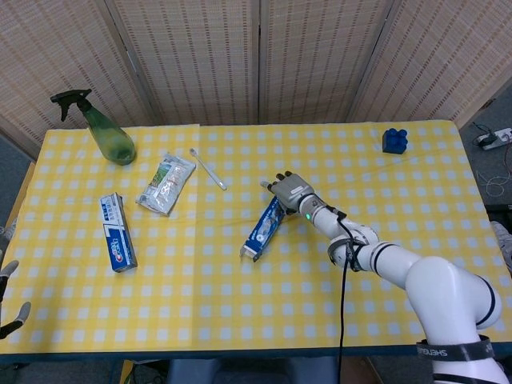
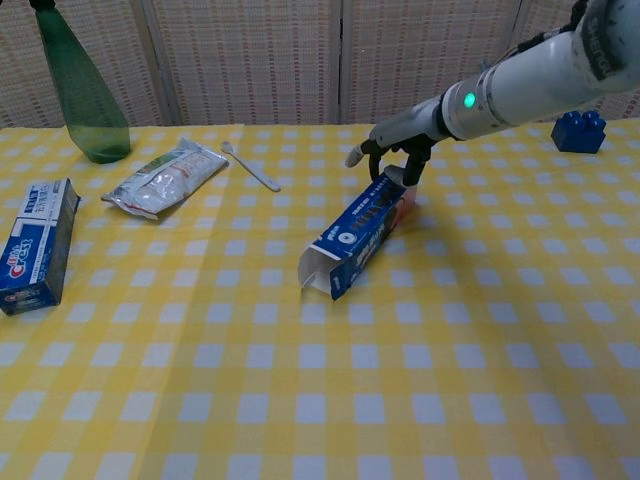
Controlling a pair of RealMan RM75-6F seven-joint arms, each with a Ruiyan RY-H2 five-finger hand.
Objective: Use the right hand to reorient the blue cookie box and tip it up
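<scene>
Right hand (image 2: 392, 150) with fingers curled down onto far end of blue cookie box (image 2: 358, 232), lying flat, open flap nearest; firm grip not confirmable.

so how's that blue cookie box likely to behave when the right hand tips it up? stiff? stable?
The blue cookie box shows an open flap end toward the camera, so it is probably thin card, light and maybe empty, and could crush under a hard squeeze. Long and narrow, it would likely stand unsteadily on end. The right hand touches only its far end, so it may slide on the tablecloth rather than pivot.
</scene>
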